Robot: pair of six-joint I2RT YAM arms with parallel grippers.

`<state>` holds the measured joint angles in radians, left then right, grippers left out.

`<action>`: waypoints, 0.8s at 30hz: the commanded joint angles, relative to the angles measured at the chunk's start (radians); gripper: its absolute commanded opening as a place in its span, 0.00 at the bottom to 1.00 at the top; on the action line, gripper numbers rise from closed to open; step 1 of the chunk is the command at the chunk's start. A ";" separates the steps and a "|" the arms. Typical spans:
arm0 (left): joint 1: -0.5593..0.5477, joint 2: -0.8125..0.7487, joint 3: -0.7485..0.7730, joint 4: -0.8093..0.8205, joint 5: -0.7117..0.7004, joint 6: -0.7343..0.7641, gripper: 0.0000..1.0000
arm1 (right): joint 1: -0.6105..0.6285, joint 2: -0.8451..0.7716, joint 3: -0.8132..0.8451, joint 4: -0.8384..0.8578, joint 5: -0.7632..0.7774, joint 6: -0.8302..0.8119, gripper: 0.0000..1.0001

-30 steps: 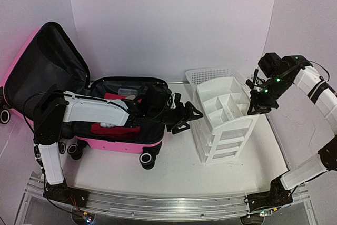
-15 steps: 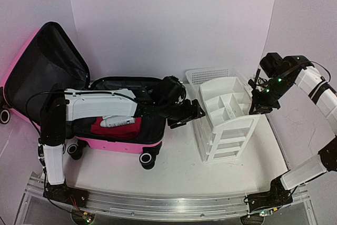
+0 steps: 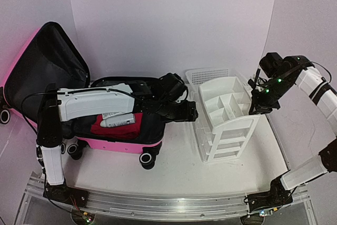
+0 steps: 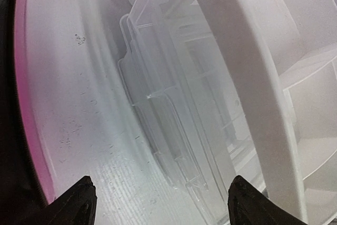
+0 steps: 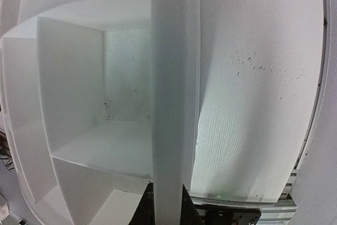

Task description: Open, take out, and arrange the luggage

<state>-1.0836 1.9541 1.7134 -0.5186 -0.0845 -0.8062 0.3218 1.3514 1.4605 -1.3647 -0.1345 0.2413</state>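
- Near the middle of the table (image 3: 174, 175), the left gripper (image 3: 190, 112) has swung slightly left and farther back than a second ago. It now sits just beside the drawer organizer (image 3: 227, 130), jaws released and wide.
- The right gripper (image 3: 258, 110) stays clenched on the organizer's right wall, a thin, smooth white panel.
- The organizer is rigid, boxy plastic split into compartments; a white mesh basket (image 3: 207, 74) stands behind it.
- The luggage (image 3: 118, 144) — glossy hot-pink shell, black lining, black wheels — lies open at the left, its lid (image 3: 47, 61) raised. Inside we see a red cloth (image 3: 113, 128) and a white tube (image 3: 118, 121).
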 commanded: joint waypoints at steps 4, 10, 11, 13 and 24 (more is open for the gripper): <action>0.005 -0.073 0.043 -0.256 -0.167 0.169 0.86 | -0.004 -0.063 0.015 0.010 0.067 0.023 0.00; 0.005 -0.124 0.031 -0.284 -0.161 0.248 0.88 | -0.004 -0.072 0.017 0.000 0.076 0.020 0.00; 0.006 -0.132 0.038 -0.282 -0.129 0.262 0.89 | -0.003 -0.073 0.017 0.000 0.073 0.018 0.00; 0.006 -0.145 0.058 -0.273 -0.060 0.269 0.92 | -0.003 -0.072 0.015 -0.001 0.069 0.017 0.00; 0.001 0.040 0.268 -0.173 0.159 0.209 0.99 | -0.003 -0.073 -0.002 0.000 0.039 0.015 0.00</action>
<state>-1.0790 1.9182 1.8809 -0.7444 0.0177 -0.5739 0.3229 1.3178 1.4551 -1.4014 -0.0914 0.2562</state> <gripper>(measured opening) 0.993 0.089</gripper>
